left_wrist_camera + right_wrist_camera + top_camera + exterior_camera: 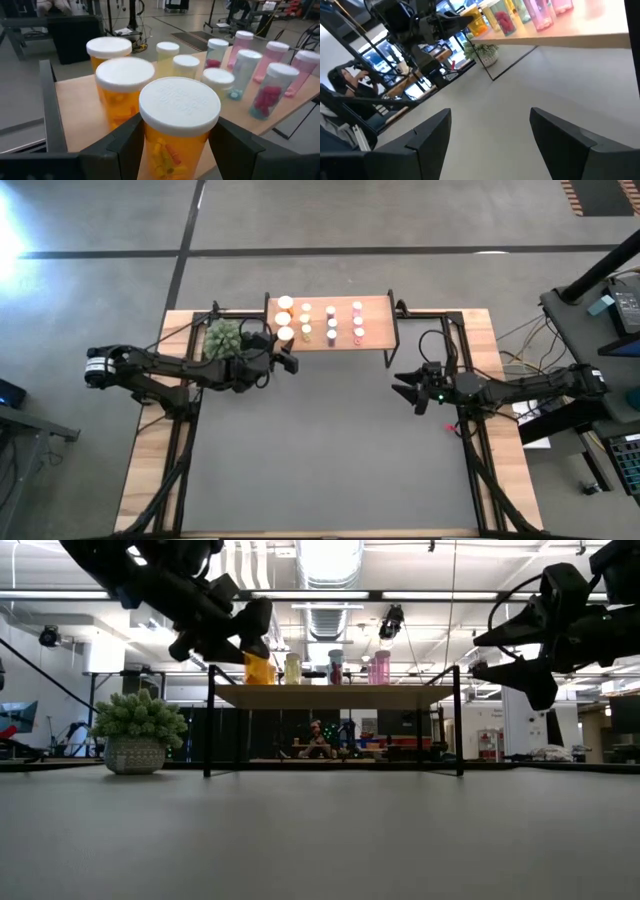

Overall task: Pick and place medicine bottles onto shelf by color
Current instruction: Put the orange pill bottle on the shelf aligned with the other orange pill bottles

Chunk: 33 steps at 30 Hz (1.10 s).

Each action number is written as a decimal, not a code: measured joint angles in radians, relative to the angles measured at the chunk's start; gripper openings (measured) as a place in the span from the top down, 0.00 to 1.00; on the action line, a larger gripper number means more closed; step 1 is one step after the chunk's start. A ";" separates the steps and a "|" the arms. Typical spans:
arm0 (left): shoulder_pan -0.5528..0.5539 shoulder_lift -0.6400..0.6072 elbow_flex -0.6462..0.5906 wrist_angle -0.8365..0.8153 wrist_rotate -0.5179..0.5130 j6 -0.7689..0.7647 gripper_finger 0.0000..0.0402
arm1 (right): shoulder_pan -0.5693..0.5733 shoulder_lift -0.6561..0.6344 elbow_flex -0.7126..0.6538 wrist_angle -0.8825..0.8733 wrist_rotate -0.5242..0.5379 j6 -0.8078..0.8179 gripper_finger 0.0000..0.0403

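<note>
The light-wood shelf (375, 305) stands at the table's far edge with several white-capped bottles in rows: orange at the left (285, 310), yellowish (306, 320), dark (331, 323), pink-red at the right (357, 320). My left gripper (287, 352) is at the shelf's near left corner, shut on the nearest orange bottle (177, 150). My right gripper (408, 388) is open and empty, above the table near the shelf's right end. My left gripper pinches the orange bottle's body just below the white cap (150, 145) between its two fingers (127, 145), one on each side. The fingers come about level from the table's near side. The bottle is upright at the shelf's near left corner; its base is hidden.
A green bushy plant in a pot (222, 338) stands just left of the shelf, under my left arm. Two other orange bottles (122, 85) stand close behind the held one. The table's grey middle (320, 450) lies between the arms.
</note>
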 joint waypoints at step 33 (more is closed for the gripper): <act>0.002 0.061 -0.005 0.012 -0.031 -0.004 0.54 | 0.000 0.000 -0.001 -0.001 0.000 0.007 0.35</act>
